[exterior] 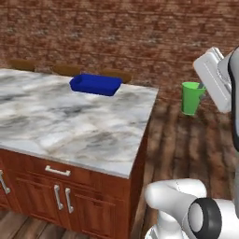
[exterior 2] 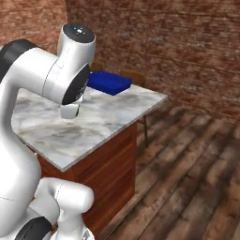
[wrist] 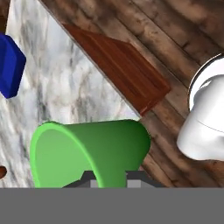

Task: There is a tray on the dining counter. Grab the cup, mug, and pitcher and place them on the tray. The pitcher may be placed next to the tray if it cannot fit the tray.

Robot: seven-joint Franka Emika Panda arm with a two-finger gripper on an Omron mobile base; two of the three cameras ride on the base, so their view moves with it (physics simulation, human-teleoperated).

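The green cup (exterior: pixel 191 97) is gripped at its rim by the nearly shut gripper (wrist: pixel 108 178), carried upright beyond the dining counter's (exterior: pixel 70 126) edge. The blue tray (exterior: pixel 95 84) is found at nine o'clock of the cup in the left base view, across the marble

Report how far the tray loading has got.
Done: nothing yet; the tray on the dining counter looks empty. In hand: the gripper is shut on the cup, held in the air beside the counter's end, above the wood floor. Left: set the cup on the tray, then fetch the mug and pitcher.
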